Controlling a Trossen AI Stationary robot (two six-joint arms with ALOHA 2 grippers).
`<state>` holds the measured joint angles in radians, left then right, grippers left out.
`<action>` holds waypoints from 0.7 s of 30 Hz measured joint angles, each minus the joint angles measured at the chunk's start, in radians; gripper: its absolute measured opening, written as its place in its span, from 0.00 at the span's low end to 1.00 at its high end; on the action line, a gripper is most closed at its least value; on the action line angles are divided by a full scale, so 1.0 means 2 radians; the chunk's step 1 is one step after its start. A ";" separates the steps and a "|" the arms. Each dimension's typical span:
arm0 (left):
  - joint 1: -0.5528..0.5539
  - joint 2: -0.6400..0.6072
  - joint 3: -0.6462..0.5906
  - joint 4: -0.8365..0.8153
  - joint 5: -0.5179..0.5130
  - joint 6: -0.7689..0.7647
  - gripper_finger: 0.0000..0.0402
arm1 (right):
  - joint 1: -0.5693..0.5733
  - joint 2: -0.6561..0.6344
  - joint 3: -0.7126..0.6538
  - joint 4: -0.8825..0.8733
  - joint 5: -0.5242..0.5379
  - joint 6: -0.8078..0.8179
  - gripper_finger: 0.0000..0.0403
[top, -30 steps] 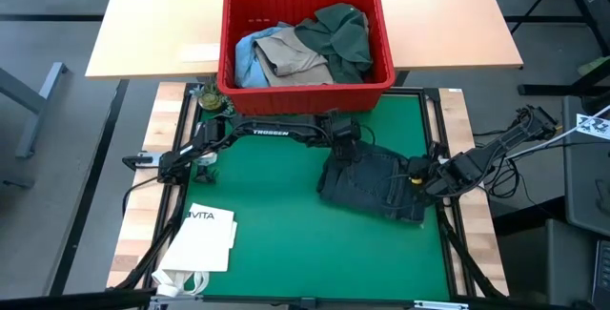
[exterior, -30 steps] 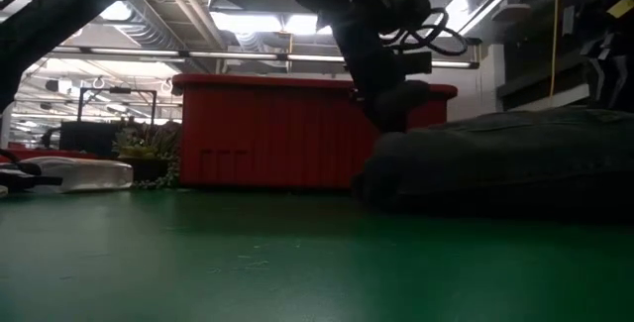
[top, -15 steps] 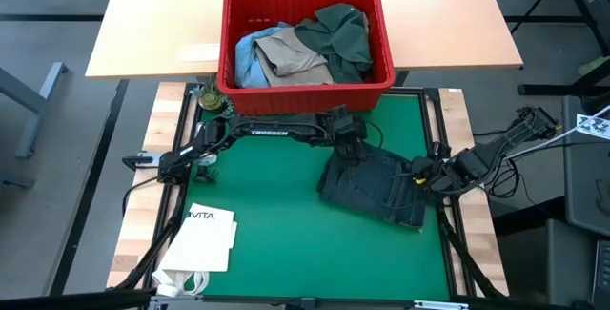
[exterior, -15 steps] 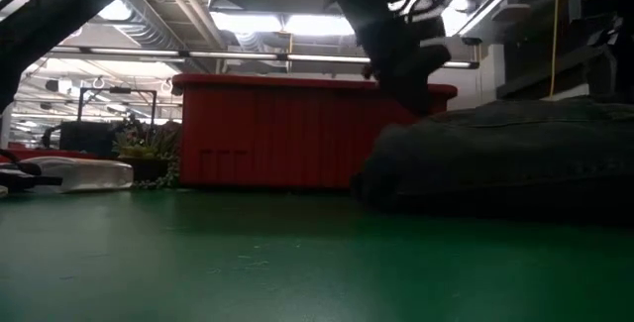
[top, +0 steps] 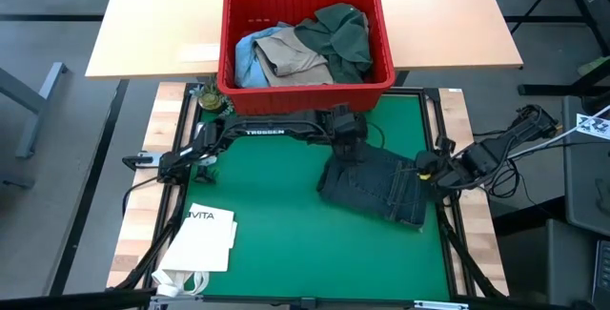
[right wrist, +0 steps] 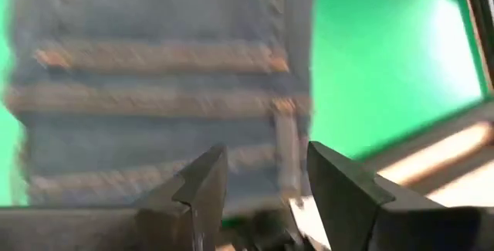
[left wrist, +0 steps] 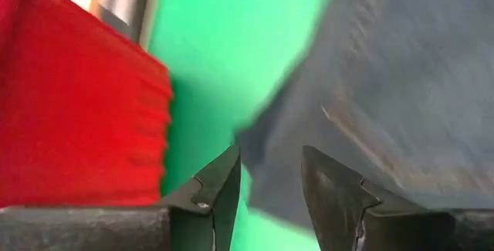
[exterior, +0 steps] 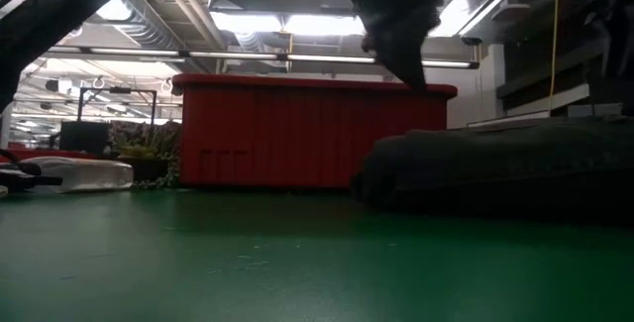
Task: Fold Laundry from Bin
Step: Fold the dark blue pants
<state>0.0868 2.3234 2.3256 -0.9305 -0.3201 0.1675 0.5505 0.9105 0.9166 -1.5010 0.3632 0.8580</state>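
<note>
I've got the folded dark trousers (top: 374, 187) on the green mat (top: 267, 215) just in front of the red bin (top: 307, 83); left gripper (top: 345, 144) and right gripper (top: 426, 170) both have fingers apart, gripping nothing. Next I'd fold the trousers further.

bright overhead ceiling strips (exterior: 287, 23) glare (low view backlit), both wrist views motion-blurred.

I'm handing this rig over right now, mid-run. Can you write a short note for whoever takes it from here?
Left gripper: open, empty, above the near-bin edge of the dark trousers.
Right gripper: open, empty, at the trousers' right edge.
Trousers lie folded on the green mat.
Red bin holds the green shirt, khaki garment and light blue jeans.
Left: finish folding the trousers, then fold those three.
</note>
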 joint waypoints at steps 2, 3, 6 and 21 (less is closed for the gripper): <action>-0.005 0.000 0.015 -0.055 0.018 -0.003 0.33 | 0.000 0.008 -0.006 0.045 0.012 -0.011 0.45; -0.008 -0.001 0.016 -0.081 0.035 -0.010 0.33 | 0.000 0.013 -0.010 0.072 0.020 -0.025 0.45; -0.018 -0.001 0.013 -0.147 0.102 -0.048 0.33 | 0.000 0.039 -0.020 0.150 0.024 -0.066 0.45; -0.077 0.000 -0.096 -0.117 0.124 -0.165 0.33 | 0.000 0.203 -0.045 0.212 -0.019 -0.121 0.45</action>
<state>-0.0674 2.3234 2.1334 -1.1637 -0.0727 -0.1620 0.5503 1.3158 0.8272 -1.0776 0.3256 0.6159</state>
